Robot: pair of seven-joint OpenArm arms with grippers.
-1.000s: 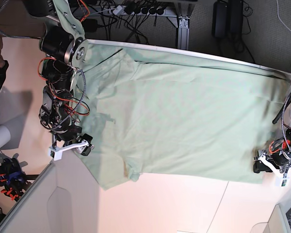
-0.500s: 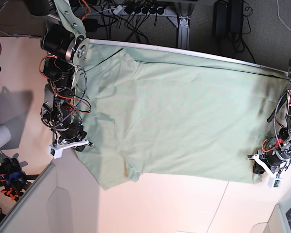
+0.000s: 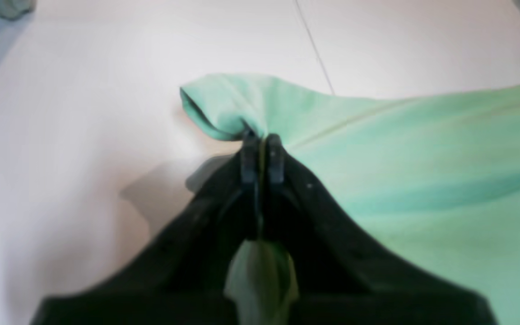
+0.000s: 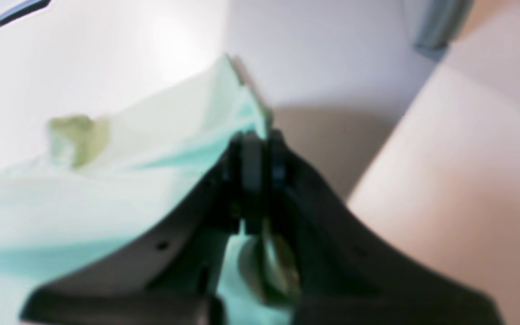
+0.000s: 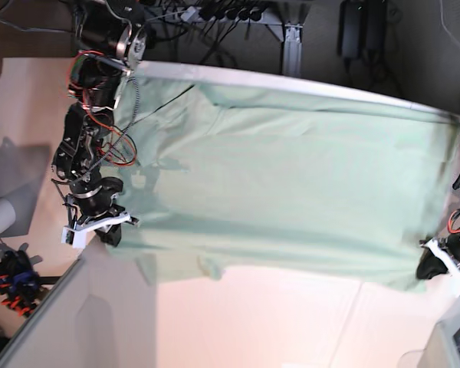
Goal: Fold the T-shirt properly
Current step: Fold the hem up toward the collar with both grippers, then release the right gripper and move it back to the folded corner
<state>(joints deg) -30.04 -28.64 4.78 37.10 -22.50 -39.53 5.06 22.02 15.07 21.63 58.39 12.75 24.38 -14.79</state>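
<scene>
The pale mint-green soft fabric T-shirt (image 5: 291,184) lies across the frame's middle, now stretched flatter. The right gripper (image 5: 107,227) and left gripper (image 5: 433,264), each clamped on a shirt edge, have lifted it, readying the first fold.

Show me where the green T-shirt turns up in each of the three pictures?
Base: the T-shirt spreads across the middle of the table.
Left wrist: it fills the right side, pinched by the left gripper.
Right wrist: it fills the left, pinched by the right gripper.
Shared landmark: the pale table.
</scene>
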